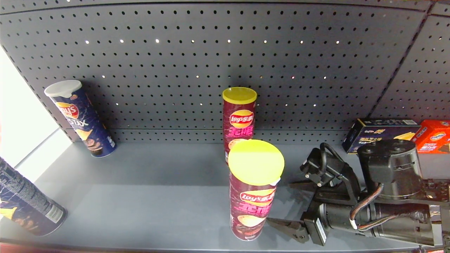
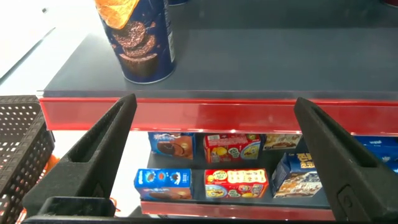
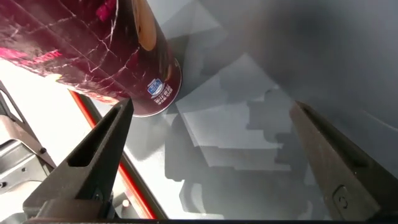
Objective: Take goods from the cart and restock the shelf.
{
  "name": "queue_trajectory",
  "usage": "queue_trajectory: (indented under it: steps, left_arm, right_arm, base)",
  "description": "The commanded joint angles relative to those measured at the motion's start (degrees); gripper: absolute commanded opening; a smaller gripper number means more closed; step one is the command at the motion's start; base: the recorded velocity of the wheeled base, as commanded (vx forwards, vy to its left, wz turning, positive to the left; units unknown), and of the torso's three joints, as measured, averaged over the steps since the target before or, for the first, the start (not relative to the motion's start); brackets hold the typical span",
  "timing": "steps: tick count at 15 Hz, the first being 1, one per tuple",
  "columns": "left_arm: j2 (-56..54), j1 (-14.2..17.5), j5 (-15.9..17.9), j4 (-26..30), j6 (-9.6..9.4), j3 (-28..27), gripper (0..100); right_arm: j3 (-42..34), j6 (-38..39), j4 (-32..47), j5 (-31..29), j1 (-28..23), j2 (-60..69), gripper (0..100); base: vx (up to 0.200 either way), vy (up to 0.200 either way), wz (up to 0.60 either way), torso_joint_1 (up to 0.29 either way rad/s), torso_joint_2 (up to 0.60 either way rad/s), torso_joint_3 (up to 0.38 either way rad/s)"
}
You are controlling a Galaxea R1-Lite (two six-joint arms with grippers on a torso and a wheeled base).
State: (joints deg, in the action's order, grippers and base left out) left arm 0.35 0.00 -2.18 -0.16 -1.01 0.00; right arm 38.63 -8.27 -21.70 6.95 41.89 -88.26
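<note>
My left pincer (image 2: 211, 155) hangs apart and empty just before the red front edge of the shelf (image 1: 158, 182). A near blue can (image 1: 24, 203) stands at the front left corner. A near maroon can (image 1: 253, 200) stands mid front edge, with my right pincer (image 1: 281, 202) apart and empty just beside it. Along the back stand a far maroon can (image 1: 239, 116), a far blue can (image 1: 81, 119) at the left corner, and a dark box (image 1: 381, 133) at the right.

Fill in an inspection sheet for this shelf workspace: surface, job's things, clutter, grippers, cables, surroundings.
Surface: grey shelf, no spills seen.
Job's things: front maroon can and rear maroon can upright, centre; rear blue can and near blue can at left.
Clutter: nothing seen.
Grippers: right gripper open beside front maroon can, not gripping; left gripper open, empty.
Cables: black cable on right wrist.
Surroundings: pegboard; dark box, orange box at right; black mesh basket; stocked lower shelf.
</note>
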Motion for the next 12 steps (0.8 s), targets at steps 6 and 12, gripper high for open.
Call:
queue_trajectory:
  steps: [6,12]
  left_arm:
    - [0.1,0.0,0.0,0.0,-0.04,0.0,100]
    - [0.1,0.0,0.0,0.0,-0.04,0.0,100]
  right_arm:
    - [1.3,-0.1,-0.1,0.1,0.1,-1.5,100]
    - [2.1,-0.4,-0.1,0.1,0.1,-2.2,100]
  base:
    - [0.000,0.000,0.00,0.000,0.00,0.000]
    - [0.000,0.000,0.00,0.000,0.00,0.000]
